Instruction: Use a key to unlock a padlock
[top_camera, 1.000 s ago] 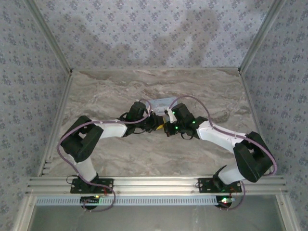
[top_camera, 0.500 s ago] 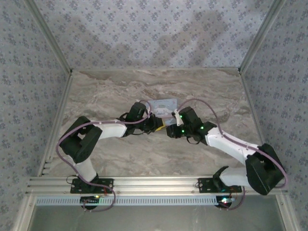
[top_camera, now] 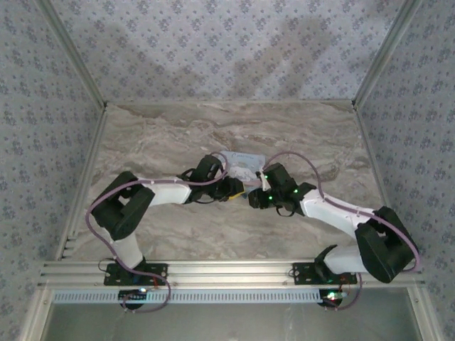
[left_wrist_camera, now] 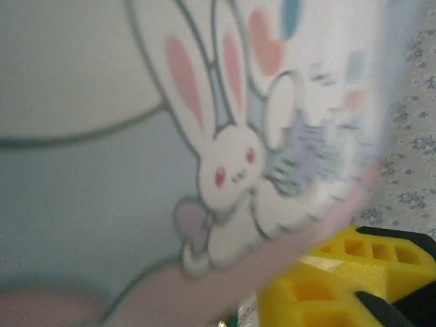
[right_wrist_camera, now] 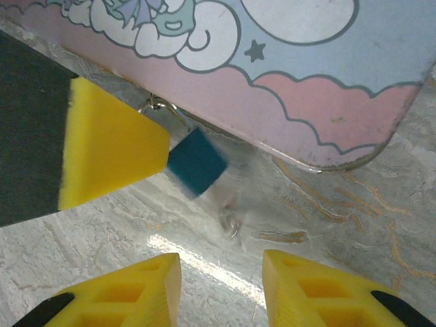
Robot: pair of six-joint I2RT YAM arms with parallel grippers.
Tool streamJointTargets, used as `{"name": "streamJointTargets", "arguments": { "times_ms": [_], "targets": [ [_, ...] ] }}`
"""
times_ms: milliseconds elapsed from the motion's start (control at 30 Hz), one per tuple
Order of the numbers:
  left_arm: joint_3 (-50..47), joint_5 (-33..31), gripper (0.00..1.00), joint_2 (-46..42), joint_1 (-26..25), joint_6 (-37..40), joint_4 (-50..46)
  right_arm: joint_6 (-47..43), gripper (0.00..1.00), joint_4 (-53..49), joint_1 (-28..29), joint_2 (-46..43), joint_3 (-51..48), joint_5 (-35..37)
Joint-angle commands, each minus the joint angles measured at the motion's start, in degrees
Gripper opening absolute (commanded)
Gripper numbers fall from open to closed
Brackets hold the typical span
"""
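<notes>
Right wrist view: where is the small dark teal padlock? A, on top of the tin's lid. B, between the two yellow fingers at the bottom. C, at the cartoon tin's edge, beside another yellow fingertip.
C, the padlock sits at the pink rim of the cartoon tin, beside a yellow fingertip.

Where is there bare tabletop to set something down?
Bare table lies between the tin and the back wall, and in front of the grippers, between the two arms. The middle is crowded: the left gripper and right gripper meet at the tin's near edge, by the padlock.
</notes>
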Motion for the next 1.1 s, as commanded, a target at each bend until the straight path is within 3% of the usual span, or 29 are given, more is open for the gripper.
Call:
{"name": "streamJointTargets", "arguments": {
  "times_ms": [0, 700, 1067],
  "targets": [
    [0.2, -0.6, 0.35, 0.2, 0.0, 0.5, -3.6, 0.7, 0.38, 0.7, 0.0, 0.5, 1.6, 0.7],
    [-1.5, -8.1, 0.39, -11.3, 0.6, 6.5, -15.3, -0.5, 0.37, -0.2, -0.4, -1.6, 1.2, 1.5],
    [-4.4, -12.4, 0.41, -16.6, 1.6, 7.3, -16.7, -3.0, 0.36, 0.9, -3.4, 8.2, 9.2, 2.3]
  ]
}}
